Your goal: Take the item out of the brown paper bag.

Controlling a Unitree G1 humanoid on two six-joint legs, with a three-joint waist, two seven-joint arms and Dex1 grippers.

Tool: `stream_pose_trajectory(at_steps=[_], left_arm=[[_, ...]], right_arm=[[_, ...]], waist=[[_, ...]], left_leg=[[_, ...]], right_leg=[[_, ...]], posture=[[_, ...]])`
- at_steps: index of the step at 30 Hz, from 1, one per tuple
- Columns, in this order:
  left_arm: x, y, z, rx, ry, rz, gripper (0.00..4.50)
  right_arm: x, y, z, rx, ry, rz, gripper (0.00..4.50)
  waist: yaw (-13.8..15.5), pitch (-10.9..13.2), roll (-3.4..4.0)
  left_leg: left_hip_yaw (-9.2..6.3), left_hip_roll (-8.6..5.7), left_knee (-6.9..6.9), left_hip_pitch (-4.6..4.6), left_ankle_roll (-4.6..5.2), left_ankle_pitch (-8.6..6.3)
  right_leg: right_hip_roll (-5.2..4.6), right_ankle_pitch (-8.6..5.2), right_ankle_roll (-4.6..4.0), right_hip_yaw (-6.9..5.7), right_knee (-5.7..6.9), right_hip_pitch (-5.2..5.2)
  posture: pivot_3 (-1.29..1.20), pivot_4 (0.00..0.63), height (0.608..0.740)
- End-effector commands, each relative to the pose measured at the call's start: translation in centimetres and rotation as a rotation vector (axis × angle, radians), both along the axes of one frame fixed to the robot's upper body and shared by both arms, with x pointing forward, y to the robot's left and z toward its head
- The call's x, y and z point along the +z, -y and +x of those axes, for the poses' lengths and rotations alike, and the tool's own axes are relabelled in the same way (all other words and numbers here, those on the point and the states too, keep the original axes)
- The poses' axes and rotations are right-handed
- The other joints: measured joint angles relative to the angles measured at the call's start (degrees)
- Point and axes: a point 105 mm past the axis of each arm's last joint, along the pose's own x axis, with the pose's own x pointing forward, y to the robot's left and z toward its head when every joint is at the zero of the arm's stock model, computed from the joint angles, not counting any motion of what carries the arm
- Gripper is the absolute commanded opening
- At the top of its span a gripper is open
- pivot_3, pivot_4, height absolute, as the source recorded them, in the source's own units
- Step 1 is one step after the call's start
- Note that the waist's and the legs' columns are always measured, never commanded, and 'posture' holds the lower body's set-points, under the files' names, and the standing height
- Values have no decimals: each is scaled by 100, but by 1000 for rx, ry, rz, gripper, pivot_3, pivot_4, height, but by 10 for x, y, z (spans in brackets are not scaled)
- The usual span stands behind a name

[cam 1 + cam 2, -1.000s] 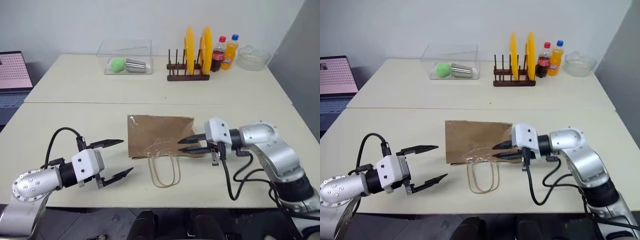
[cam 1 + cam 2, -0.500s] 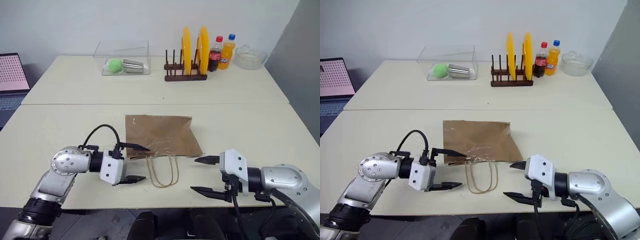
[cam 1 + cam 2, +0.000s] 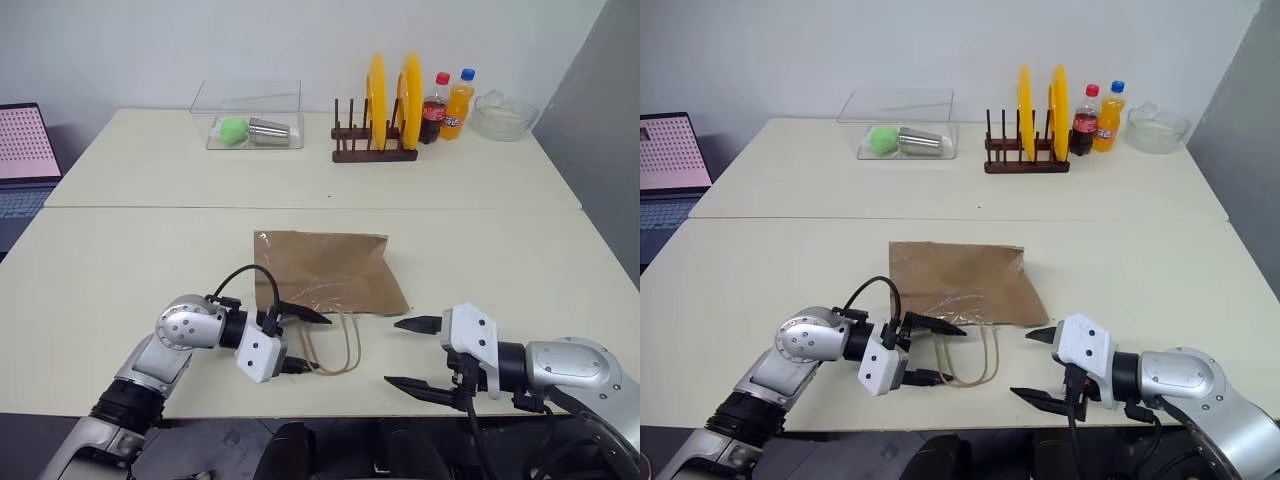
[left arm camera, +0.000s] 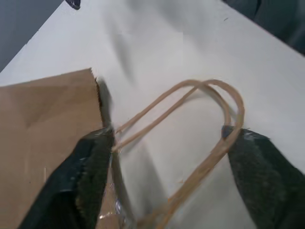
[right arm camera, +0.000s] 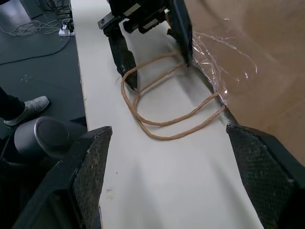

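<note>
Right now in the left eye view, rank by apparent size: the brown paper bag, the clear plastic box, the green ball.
1. Brown paper bag, though it lies nearest the camera.
2. Clear plastic box, farther back, so its true size is unsure.
3. Green ball, inside that box, clearly smallest.

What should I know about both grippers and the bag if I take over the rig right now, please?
Left gripper: open, its fingers straddling the cord handles at the mouth of the brown paper bag; nothing gripped.
Right gripper: open, empty, clear of the bag, near the table's front edge.
Bag: flat on the table, mouth toward the robot.
Done: nothing taken out.
Left: hold the bag open, reach in, take out the item.
</note>
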Motion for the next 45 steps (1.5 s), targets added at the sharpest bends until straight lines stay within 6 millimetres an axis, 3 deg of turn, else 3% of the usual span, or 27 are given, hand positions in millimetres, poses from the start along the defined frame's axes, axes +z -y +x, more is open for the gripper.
stream_pose_trajectory(at_steps=[1,9,16,22,27,34,38,45], left_arm=[[4,7,0,-26,14,-31,2632],[16,19,13,23,-31,-114,39],[61,31,44,158,-35,-286,39],[90,37,58,219,-61,-381,39],[95,38,58,215,-52,-376,39],[93,35,59,226,-49,-367,39],[94,34,61,232,-47,-368,0],[114,38,77,319,-77,-448,0]], right_arm=[[8,-7,-8,48,37,16,4059],[6,-20,-12,132,86,-11,4059],[7,-29,-15,216,120,-19,4059],[-1,-44,0,270,183,-75,4059],[-1,-53,28,265,281,-121,4059],[-5,-61,42,273,340,-161,4059],[-9,-64,45,289,357,-175,3147],[-21,-66,48,289,354,-201,511]], waist=[[0,0,0],[-1,0,0],[-1,-1,-2],[-16,-1,-2],[-9,-1,-2],[-5,-1,-2],[-6,-1,-2],[-6,-1,-2]], left_leg=[[-2,0,0,1,0,0],[-7,-1,2,7,1,1],[-18,-4,13,5,1,1],[-21,-4,16,7,1,1],[-22,-6,19,6,0,2],[-26,-6,19,4,0,2],[-25,-7,22,5,0,2],[-27,-7,26,3,0,2]], right_leg=[[0,0,0,-1,0,1],[1,0,0,-4,0,10],[1,1,2,-14,0,18],[2,0,2,-15,-1,22],[2,1,1,-14,0,22],[1,1,0,-14,0,21],[0,1,-1,-14,3,21],[1,2,-1,-15,5,21]], posture=[[0,150,740],[0,150,740],[0,150,740],[0,150,740],[0,150,740],[0,150,740],[0,150,740],[0,150,740]])
